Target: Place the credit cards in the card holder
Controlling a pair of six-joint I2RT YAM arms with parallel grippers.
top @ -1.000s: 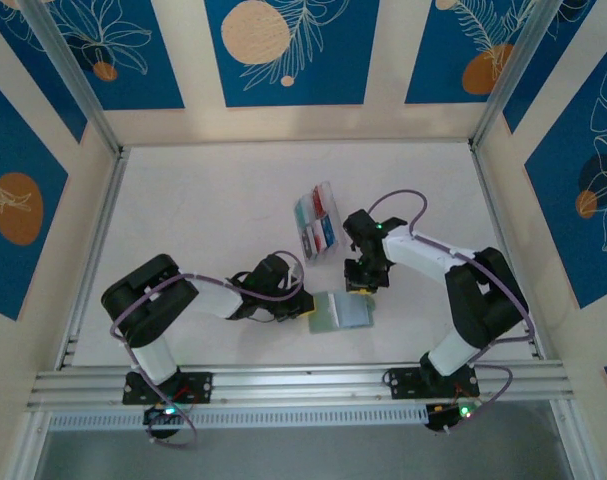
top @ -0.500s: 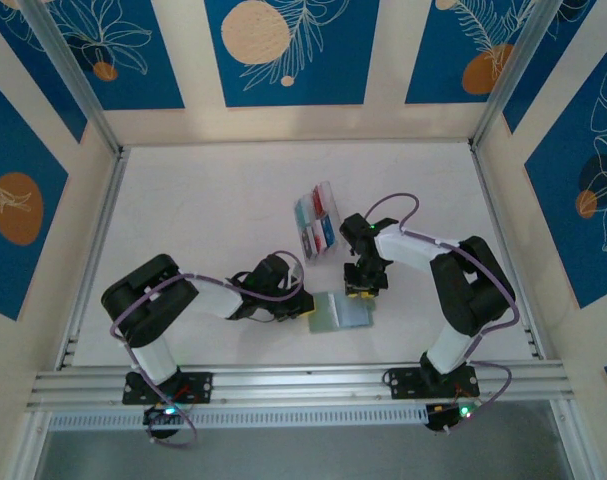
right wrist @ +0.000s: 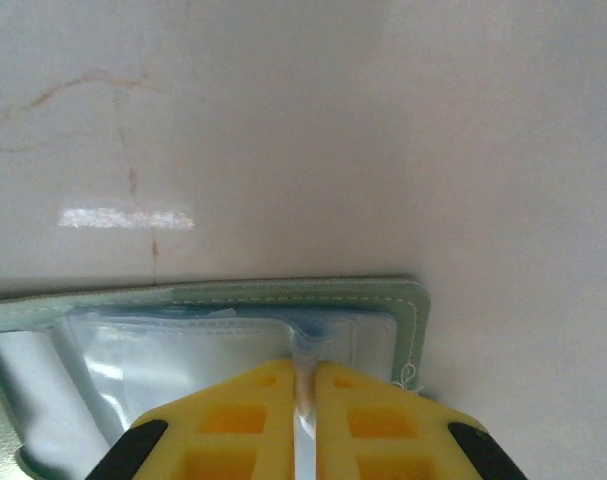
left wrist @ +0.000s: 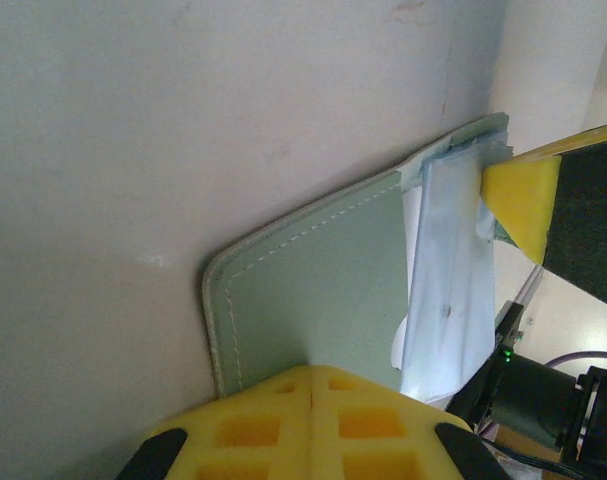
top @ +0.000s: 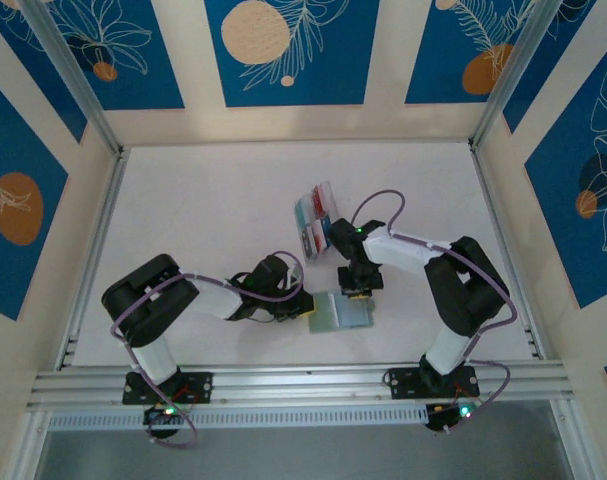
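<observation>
The sage-green card holder (top: 335,314) lies open on the table between the arms. My left gripper (top: 303,308) is shut, and its yellow tips (left wrist: 313,372) rest on the holder's green flap (left wrist: 313,290) near the stitched edge. My right gripper (top: 356,293) stands at the holder's far right corner, closing (right wrist: 303,368) on a fold of the clear plastic sleeve (right wrist: 183,350) inside the holder (right wrist: 283,295). One of its yellow fingers (left wrist: 523,200) shows in the left wrist view. The credit cards (top: 316,207), red, teal and white, sit in a clear box just beyond the holder.
The clear plastic compartment box (top: 321,232) lies tilted close behind the right gripper. White table (top: 203,210) stretches to the left and back, ringed by metal rails (top: 93,250) and blue patterned walls. Purple cables loop over both arms.
The right arm has swung left and its gripper has come down onto the holder's corner, jaws narrowing onto the clear sleeve. The left arm and the holder stay put.
</observation>
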